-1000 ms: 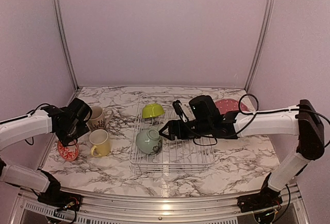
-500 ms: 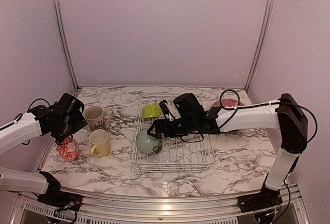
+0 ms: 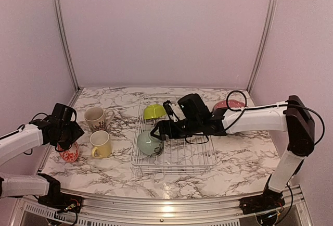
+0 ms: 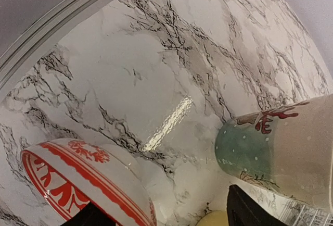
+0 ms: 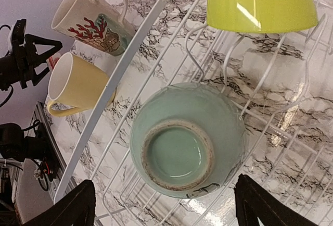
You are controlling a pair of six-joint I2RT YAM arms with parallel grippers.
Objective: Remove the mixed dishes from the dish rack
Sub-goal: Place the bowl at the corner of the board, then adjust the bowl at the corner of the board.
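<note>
The white wire dish rack [image 3: 174, 172] holds an upside-down pale-green bowl [image 3: 150, 143] and a lime bowl [image 3: 154, 112]. My right gripper [image 3: 156, 131] is open and hovers just above the pale-green bowl [image 5: 184, 137]. Its fingers [image 5: 67, 205] stand wide on either side, not touching the bowl. The lime bowl [image 5: 260, 2] lies beyond. My left gripper [image 3: 66, 141] is open and empty over the red-patterned bowl [image 3: 68, 152], which stands on the table left of the rack. The left wrist view shows that bowl [image 4: 78, 179] and the cream patterned mug [image 4: 291, 148].
A yellow mug [image 3: 101, 144] and the cream patterned mug [image 3: 97, 117] stand on the marble table between the red-patterned bowl and the rack. A red plate [image 3: 229, 104] lies at the back right behind my right arm. The rack's left rim [image 5: 130, 54] runs beside the mugs.
My right gripper has shifted slightly left above the pale-green bowl. My left arm has hardly moved, staying over the red-patterned bowl.
</note>
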